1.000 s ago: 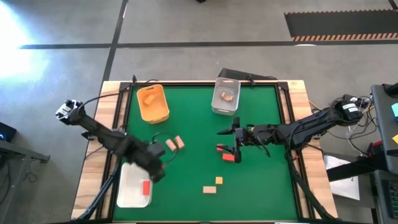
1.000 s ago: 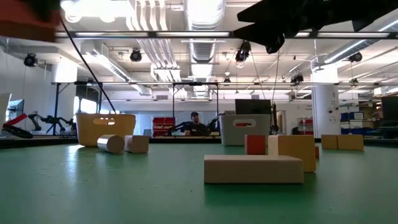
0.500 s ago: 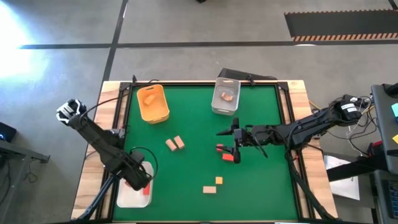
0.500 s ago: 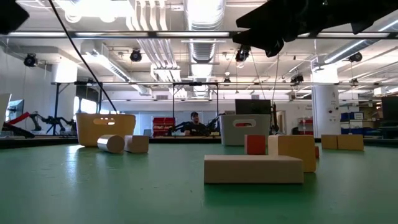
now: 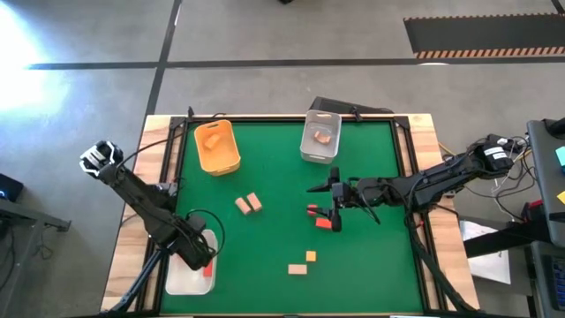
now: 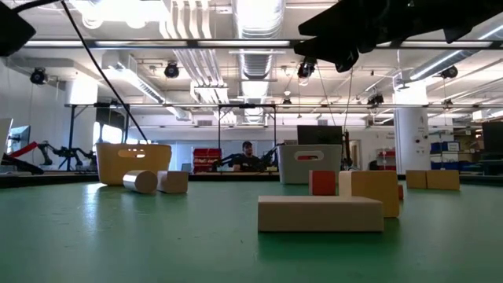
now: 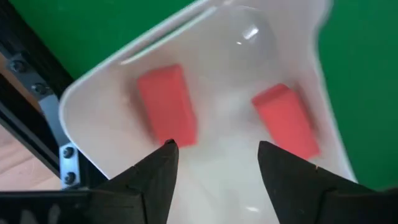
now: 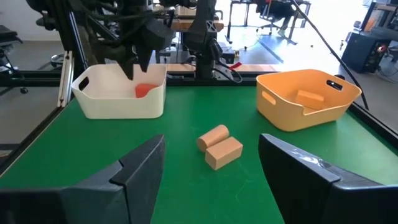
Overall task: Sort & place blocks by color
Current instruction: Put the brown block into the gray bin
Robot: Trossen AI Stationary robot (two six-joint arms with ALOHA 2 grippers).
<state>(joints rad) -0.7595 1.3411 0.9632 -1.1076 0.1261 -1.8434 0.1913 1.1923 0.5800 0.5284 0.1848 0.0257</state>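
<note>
Swung from the mat, left gripper (image 7: pixel 214 171) (fingers apart) hangs over white bin (image 7: pixel 205 37)

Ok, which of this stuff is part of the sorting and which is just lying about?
Job: red blocks in the white bin; loose blocks on the table; orange bin; clear bin; left gripper over the white bin; right gripper mid-table.
Just there: striped floor mat; person far behind.
</note>
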